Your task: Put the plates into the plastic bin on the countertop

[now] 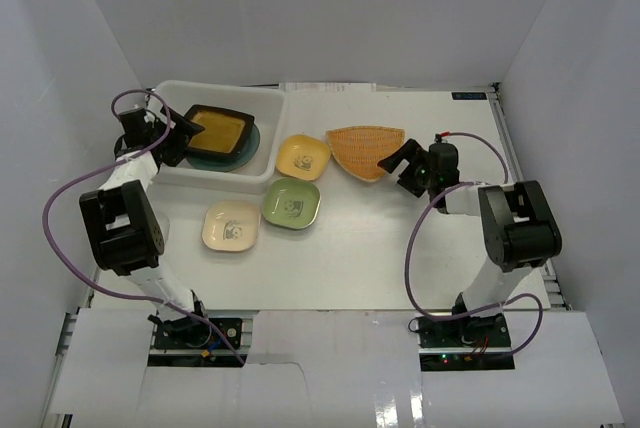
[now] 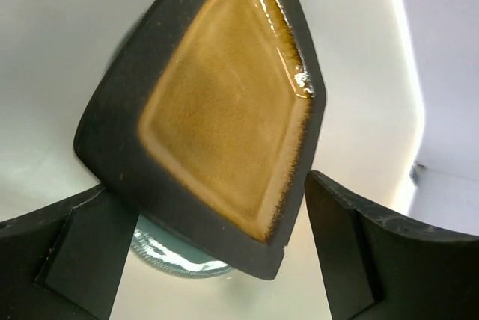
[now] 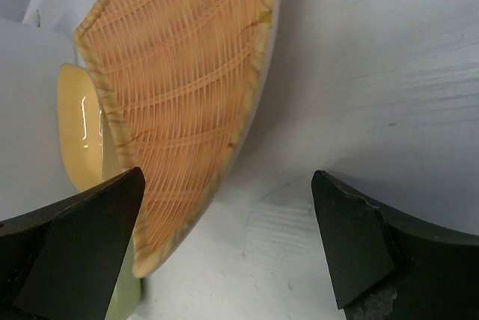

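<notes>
The left tool (image 2: pixel 211 208) stands spread wide and clamps nothing. A corner of the dark square plate (image 2: pixel 224 111) lies between its fingers, though whether one finger brushes the plate's edge is hard to tell. Under that plate only a sliver of a blue plate (image 2: pixel 176 260) shows, and both lie inside the plastic bin (image 1: pixel 215 176). The right tool (image 3: pixel 228 176) is likewise spread and empty. The rim of the orange fan-shaped plate (image 3: pixel 179 73) lies just beside one of its fingers, its far end cut off, with a yellow plate (image 3: pixel 78 125) half hidden behind it. Between the two tools, a green plate (image 1: pixel 291 203) and a cream plate (image 1: pixel 231 225) sit on the white table (image 1: pixel 380 248), outside the bin. Plain white walls (image 1: pixel 330 8) enclose it.
</notes>
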`<state>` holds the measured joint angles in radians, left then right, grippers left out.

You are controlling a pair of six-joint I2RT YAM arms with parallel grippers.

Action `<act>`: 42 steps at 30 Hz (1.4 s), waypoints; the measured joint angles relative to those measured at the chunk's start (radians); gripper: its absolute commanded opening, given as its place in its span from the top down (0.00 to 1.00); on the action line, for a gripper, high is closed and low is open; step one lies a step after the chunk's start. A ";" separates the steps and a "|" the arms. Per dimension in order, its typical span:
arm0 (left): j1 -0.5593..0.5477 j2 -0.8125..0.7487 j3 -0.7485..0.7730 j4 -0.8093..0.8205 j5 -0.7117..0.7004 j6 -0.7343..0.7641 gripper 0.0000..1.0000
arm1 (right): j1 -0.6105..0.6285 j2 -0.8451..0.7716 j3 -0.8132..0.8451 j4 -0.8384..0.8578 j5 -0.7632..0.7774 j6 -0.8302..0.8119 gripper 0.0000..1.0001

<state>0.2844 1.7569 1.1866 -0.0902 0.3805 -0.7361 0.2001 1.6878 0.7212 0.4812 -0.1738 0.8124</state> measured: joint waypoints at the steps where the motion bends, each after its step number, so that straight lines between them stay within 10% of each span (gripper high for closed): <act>1: 0.000 -0.010 0.000 -0.019 -0.021 0.019 0.02 | -0.003 0.034 0.010 0.018 -0.012 0.020 0.04; 8: -0.020 -0.169 -0.042 -0.074 -0.214 0.136 0.02 | -0.009 0.172 0.048 0.181 -0.069 0.171 0.33; 15: -0.098 -0.380 -0.099 -0.067 -0.289 0.210 0.02 | -0.019 0.255 0.016 0.343 -0.092 0.348 0.91; 24: -0.402 -0.539 -0.097 -0.053 -0.146 0.225 0.02 | -0.086 -0.006 -0.154 0.342 -0.070 0.331 0.92; 30: -0.741 -0.329 -0.015 -0.058 -0.107 0.217 0.02 | -0.082 -0.261 -0.155 0.327 -0.111 0.257 0.92; 36: -0.827 -0.142 0.033 0.033 -0.088 0.171 0.02 | -0.044 -0.339 -0.168 0.299 -0.192 0.226 0.92; 39: -0.827 -0.077 0.040 0.112 -0.084 0.141 0.18 | -0.008 -0.357 -0.192 0.269 -0.228 0.219 0.92; 42: -0.823 -0.053 0.039 0.151 -0.083 0.111 0.72 | 0.019 -0.378 -0.219 0.243 -0.235 0.217 0.86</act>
<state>-0.5388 1.7042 1.2255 0.0608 0.2974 -0.6247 0.2195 1.3102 0.5026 0.7242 -0.4091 1.0290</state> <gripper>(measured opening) 0.643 0.136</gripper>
